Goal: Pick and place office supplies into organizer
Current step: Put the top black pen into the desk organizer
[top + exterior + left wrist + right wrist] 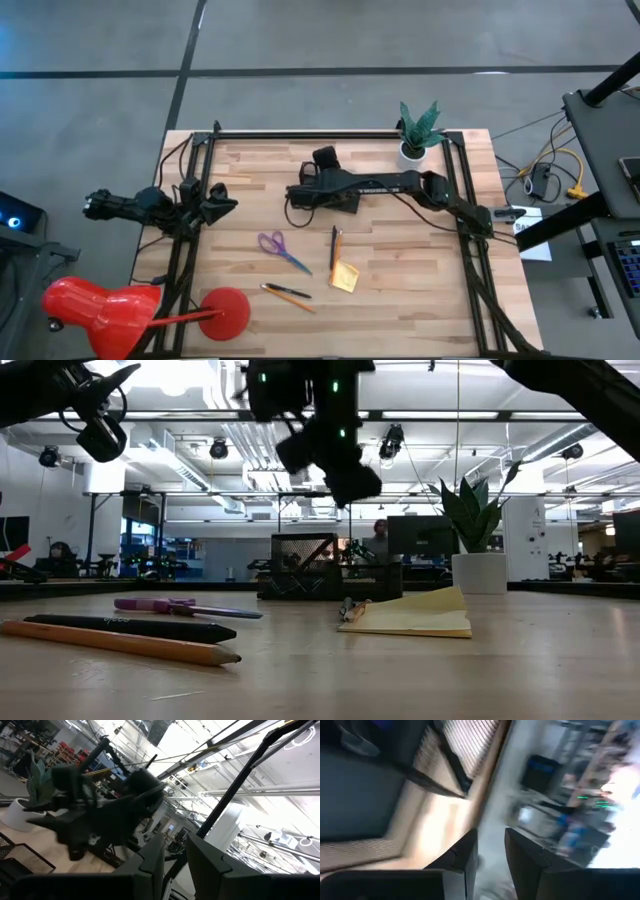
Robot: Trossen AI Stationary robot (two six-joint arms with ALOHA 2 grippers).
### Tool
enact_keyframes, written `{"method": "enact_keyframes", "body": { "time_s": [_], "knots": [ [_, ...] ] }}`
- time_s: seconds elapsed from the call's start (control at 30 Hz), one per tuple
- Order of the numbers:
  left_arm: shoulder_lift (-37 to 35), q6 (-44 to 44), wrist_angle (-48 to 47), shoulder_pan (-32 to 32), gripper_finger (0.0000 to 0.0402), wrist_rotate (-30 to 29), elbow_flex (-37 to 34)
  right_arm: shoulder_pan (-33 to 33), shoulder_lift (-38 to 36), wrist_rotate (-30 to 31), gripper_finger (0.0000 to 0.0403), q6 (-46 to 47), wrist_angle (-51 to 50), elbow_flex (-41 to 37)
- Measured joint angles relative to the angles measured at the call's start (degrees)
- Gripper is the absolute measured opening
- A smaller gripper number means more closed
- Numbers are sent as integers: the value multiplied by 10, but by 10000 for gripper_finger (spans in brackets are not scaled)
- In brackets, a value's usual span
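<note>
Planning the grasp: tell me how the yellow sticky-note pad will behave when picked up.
The sticky-note pad looks thin and probably light. Its top sheet lifts at one corner, so loose sheets may flex or peel. Lying flat on the table, its edge may be hard to pinch.

Purple scissors (281, 249), yellow sticky pad (345, 277), orange pencil (115, 642), black mesh organizer (305, 566).

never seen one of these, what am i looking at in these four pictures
Two dark robot arms work at a wooden table. One picture looks straight down, one sits at table-top height, and two come from cameras on the arms' wrists. The right gripper reaches over the black mesh organizer; the left gripper waits at the table's left edge. Neither holds anything. Still lying loose: purple scissors, a yellow sticky-note pad, and pens and pencils. A potted plant and a red lamp stand by.
</note>
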Motion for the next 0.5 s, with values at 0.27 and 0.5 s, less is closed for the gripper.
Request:
{"method": "enact_keyframes", "body": {
  "time_s": [0.27, 0.5],
  "knots": [
    [0, 0, -1, 0, 66, 1, 0, 20, -1, -552, 74, 519, 28, 53],
    [0, 0, -16, 0, 66, 1, 0, 39, 19, -552, 102, 781, 77, 11]
  ]
}}
